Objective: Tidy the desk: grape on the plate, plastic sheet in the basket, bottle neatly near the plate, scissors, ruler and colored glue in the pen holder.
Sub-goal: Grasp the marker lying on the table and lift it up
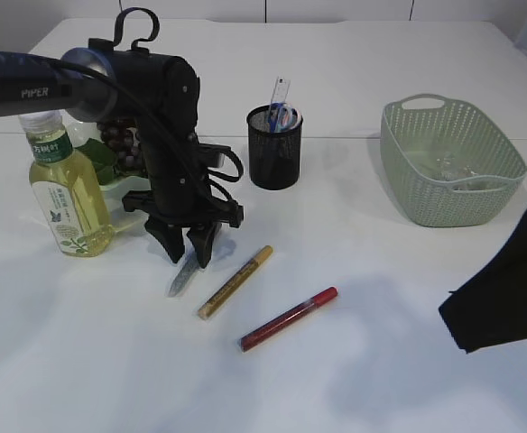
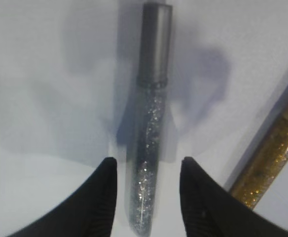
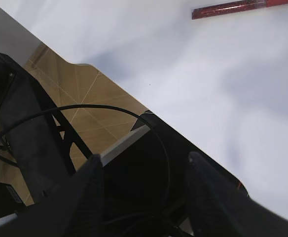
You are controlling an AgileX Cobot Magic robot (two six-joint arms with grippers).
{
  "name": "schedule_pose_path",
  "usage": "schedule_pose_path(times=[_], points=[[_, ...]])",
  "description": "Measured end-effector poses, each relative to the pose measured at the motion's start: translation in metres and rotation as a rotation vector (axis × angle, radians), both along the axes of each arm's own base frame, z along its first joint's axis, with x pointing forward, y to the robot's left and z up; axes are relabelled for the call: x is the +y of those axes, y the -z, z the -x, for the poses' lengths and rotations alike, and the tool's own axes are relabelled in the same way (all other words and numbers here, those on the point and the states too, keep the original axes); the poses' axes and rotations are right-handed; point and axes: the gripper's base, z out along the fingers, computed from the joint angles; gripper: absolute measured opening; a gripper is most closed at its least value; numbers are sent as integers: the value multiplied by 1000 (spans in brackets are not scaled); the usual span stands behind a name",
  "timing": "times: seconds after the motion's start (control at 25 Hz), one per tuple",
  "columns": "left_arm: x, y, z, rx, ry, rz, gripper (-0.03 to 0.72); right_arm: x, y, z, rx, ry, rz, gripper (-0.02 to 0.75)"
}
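Now glue step; left gripper (image 2: 146, 185) part open, straddling silver glue pen (image 2: 150, 143) flat on table (image 1: 381, 361), nothing held; right gripper (image 3: 144, 190) open, empty, off table edge; next: close, lift, carry to pen holder (image 1: 274, 149).

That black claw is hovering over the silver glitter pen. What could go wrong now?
The left tool straddles the silver glue pen near its middle, but the pen could tip or slip when lifted. The gold glue pen lies close beside it and might get nudged. The pen holder already holds items, so dropping the pen in could snag.
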Motion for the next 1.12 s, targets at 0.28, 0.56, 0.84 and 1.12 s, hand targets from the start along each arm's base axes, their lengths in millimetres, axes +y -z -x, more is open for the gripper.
schedule_pose_path(times=[0.28, 0.56, 0.84, 1.12], points=[[0, 5, 0, 7, 14, -7, 300, 0, 0, 0, 0, 0, 0, 417], [0, 9, 0, 14, 17, -8, 297, 0, 0, 0, 0, 0, 0, 417], [-1, 12, 0, 19, 32, -8, 209, 0, 0, 0, -1, -2, 0, 417], [-1, 13, 0, 20, 38, -8, 195, 0, 0, 0, -1, -2, 0, 417]])
